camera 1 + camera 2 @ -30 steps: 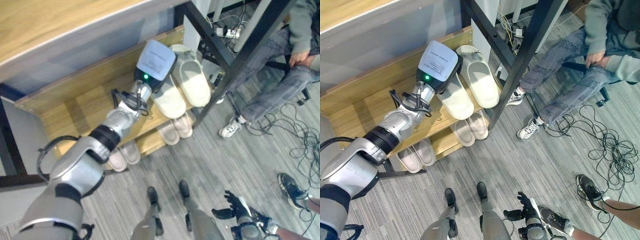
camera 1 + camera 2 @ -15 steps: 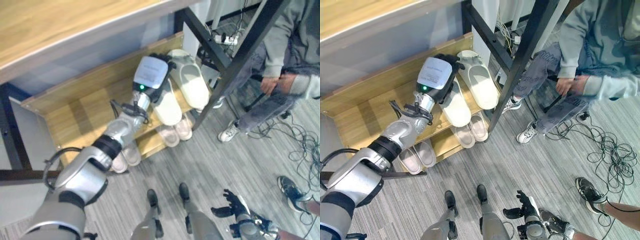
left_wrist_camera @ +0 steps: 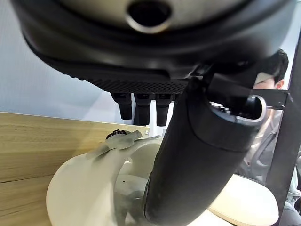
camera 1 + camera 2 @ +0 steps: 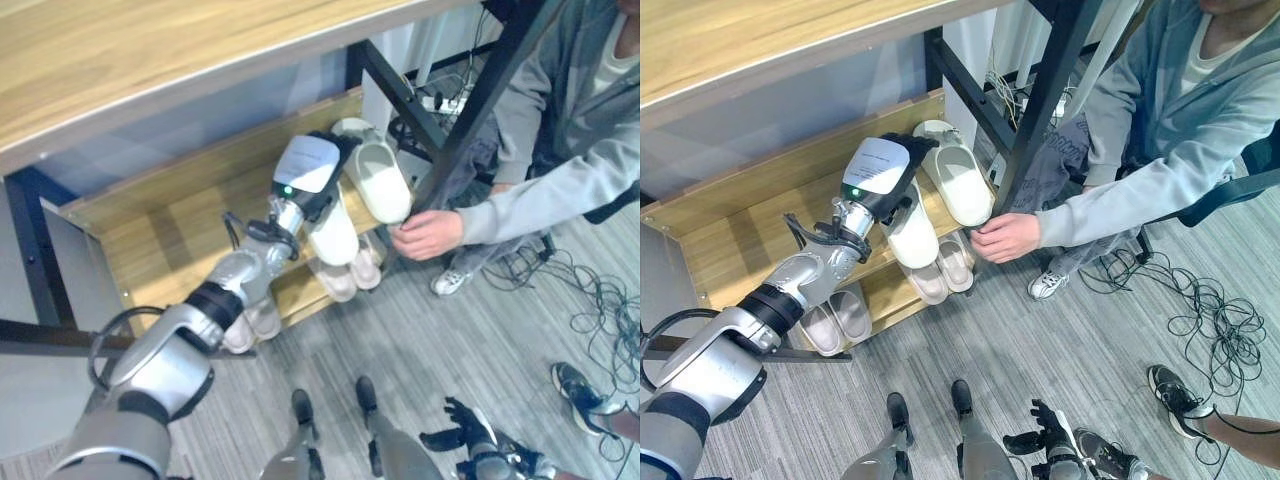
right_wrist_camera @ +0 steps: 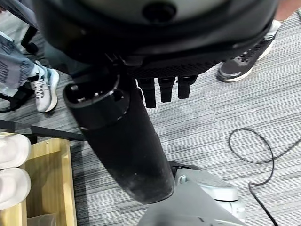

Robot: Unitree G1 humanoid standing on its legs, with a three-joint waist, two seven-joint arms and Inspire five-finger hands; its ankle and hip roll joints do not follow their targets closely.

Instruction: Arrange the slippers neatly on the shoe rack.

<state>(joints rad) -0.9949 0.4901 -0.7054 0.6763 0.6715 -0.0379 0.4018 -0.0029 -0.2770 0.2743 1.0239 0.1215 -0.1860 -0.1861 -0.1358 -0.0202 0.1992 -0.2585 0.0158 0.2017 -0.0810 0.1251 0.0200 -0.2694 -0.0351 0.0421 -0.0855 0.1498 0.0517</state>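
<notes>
Left hand (image 4: 902,160) rests on the near cream slipper (image 4: 912,232), fingers straight, gripping nothing. A person's hand (image 4: 1002,238) at the shoe rack (image 4: 735,235) edge risks collision; a push could slide the far slipper (image 4: 958,183) off. Right hand (image 4: 1040,435) hangs relaxed.

Floor (image 4: 970,330): grey striped carpet, strewn with black cables (image 4: 1220,300). Desk (image 4: 150,60): light wooden top on black metal legs (image 4: 1040,90). Wall panel (image 4: 780,110): pale blue-grey, beneath the desktop. Seated person (image 4: 1170,130): grey hoodie.
</notes>
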